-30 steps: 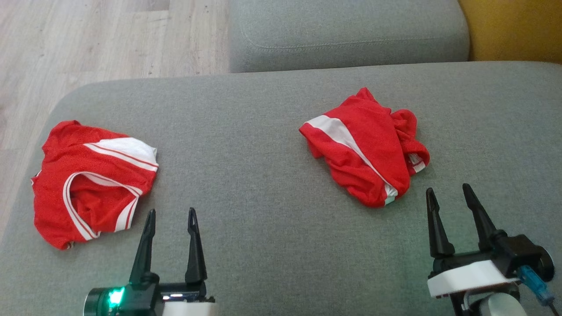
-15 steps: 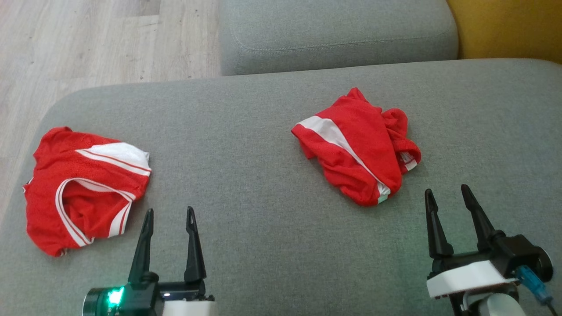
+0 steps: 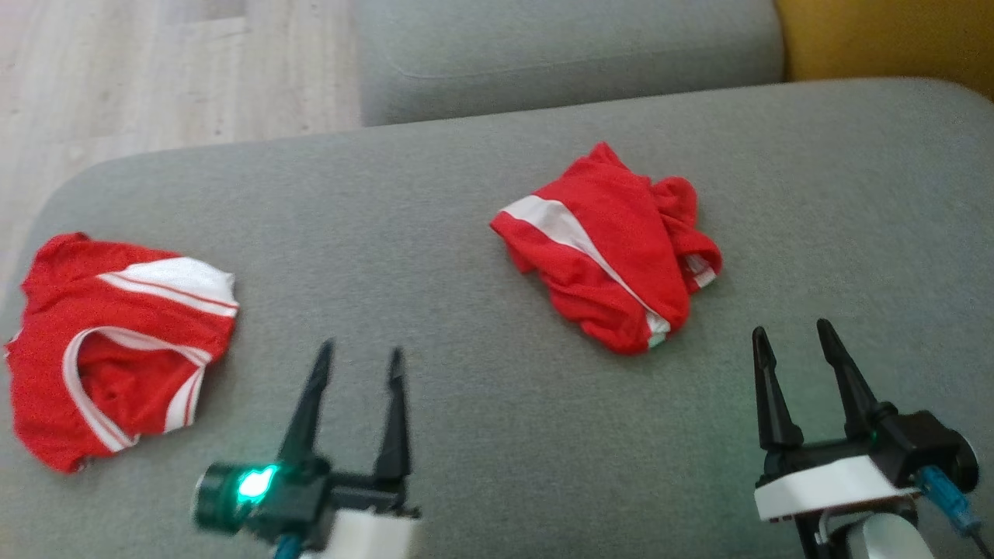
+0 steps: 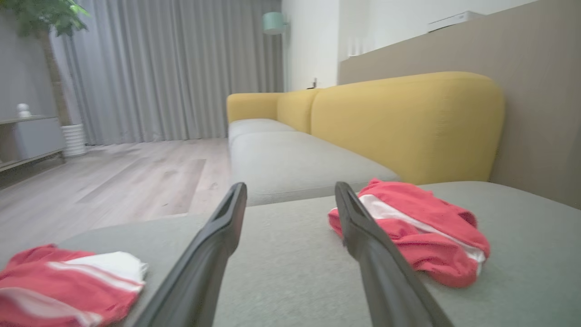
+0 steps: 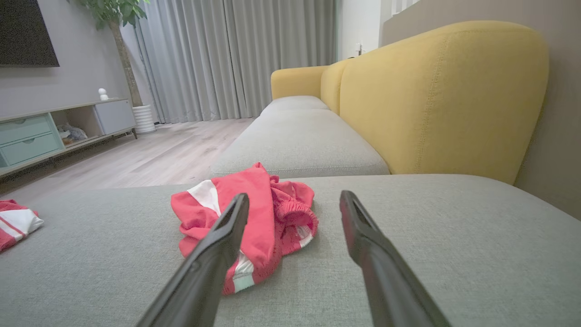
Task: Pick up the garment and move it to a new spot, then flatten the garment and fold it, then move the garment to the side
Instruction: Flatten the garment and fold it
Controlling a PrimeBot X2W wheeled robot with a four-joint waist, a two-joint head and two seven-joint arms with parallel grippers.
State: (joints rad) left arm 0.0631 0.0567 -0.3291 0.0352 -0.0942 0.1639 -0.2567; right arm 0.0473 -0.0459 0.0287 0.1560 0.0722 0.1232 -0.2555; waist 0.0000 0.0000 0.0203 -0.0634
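A crumpled red garment (image 3: 613,248) with a white stripe lies right of centre on the grey sofa seat (image 3: 435,233); the wrist views show the same garment (image 4: 422,227) (image 5: 258,209). Another red garment (image 3: 116,349) with white bands lies at the seat's left end (image 4: 68,281) (image 5: 13,222). My left gripper (image 3: 361,351) hovers open and empty over the seat between the two, its fingers pointing up the view (image 4: 290,186). My right gripper (image 3: 790,330) stands open and empty just right of and nearer than the crumpled garment (image 5: 295,195).
A second grey seat cushion (image 3: 567,54) adjoins the far side. The yellow backrest (image 3: 885,39) rises at the far right. Wood floor (image 3: 155,70) lies beyond the seat's rounded left edge. A low cabinet (image 5: 54,131) and a potted plant (image 5: 118,27) stand across the room.
The camera has shifted, sliding the whole scene left and tilting it a little. My left gripper has moved right and forward over the seat. The right gripper and both garments have stayed put.
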